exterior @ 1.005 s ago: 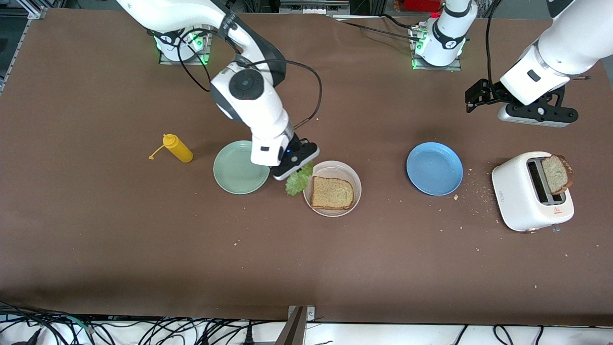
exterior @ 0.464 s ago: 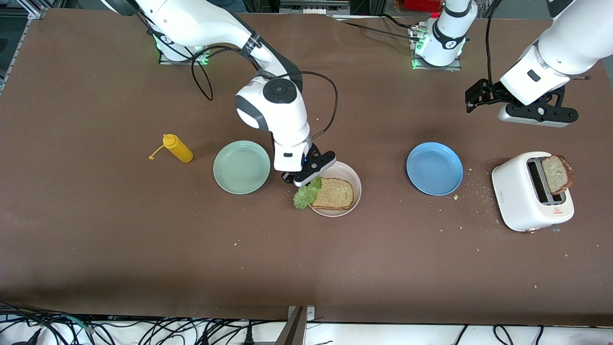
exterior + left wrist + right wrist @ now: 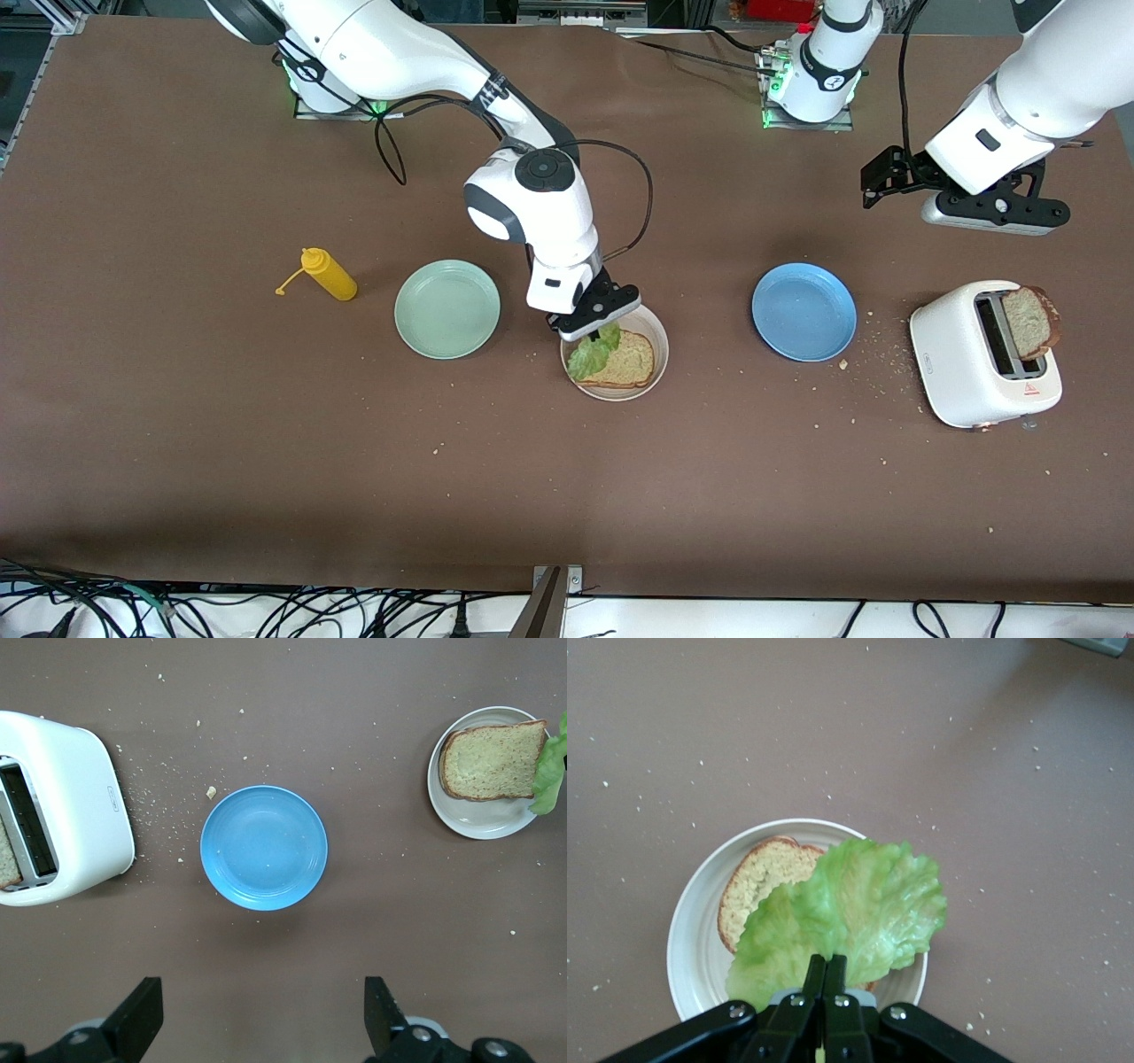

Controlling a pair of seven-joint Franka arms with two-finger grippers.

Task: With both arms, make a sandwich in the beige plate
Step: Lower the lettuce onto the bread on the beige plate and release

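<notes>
Plates number three on the counter (image 3: 177,443): a mint-green plate (image 3: 447,309), a beige plate (image 3: 654,337) and a blue plate (image 3: 803,311). Two toast slices are seen: one toast slice (image 3: 625,359) lies in the beige plate, a second slice (image 3: 1029,321) stands in the toaster (image 3: 974,363). One lettuce leaf (image 3: 592,353) is pinched in the shut right pincer (image 3: 595,330), held over the beige plate. A second ago it hung beside that plate's rim. Open counter surrounds the plate. The left pincer (image 3: 257,1019), spread wide and empty, waits above the blue plate. One mustard bottle (image 3: 328,275) lies beside the mint-green plate.
</notes>
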